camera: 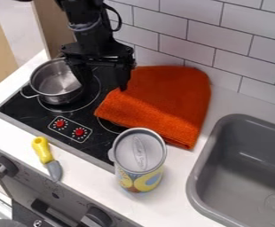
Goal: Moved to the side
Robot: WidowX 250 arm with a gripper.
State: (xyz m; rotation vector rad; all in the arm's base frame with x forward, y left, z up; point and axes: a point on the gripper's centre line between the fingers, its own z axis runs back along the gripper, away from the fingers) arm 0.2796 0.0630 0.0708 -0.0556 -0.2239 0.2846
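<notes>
The black gripper [104,85] hangs over the back of the stove, open, with its fingers wide apart. One finger is at the right side of the metal pot [54,84], partly covering its rim; the other is at the left edge of the orange cloth [166,99]. Whether either finger touches them, I cannot tell. The pot stands upright on the left burner. Folded, the cloth lies partly across the stove's right side and partly on the white counter.
A lidded can [139,162] stands at the stove's front right corner. A toy knife with a yellow handle [42,150] lies along the front counter strip. The grey sink [223,128] is at right, the tiled wall [190,37] behind.
</notes>
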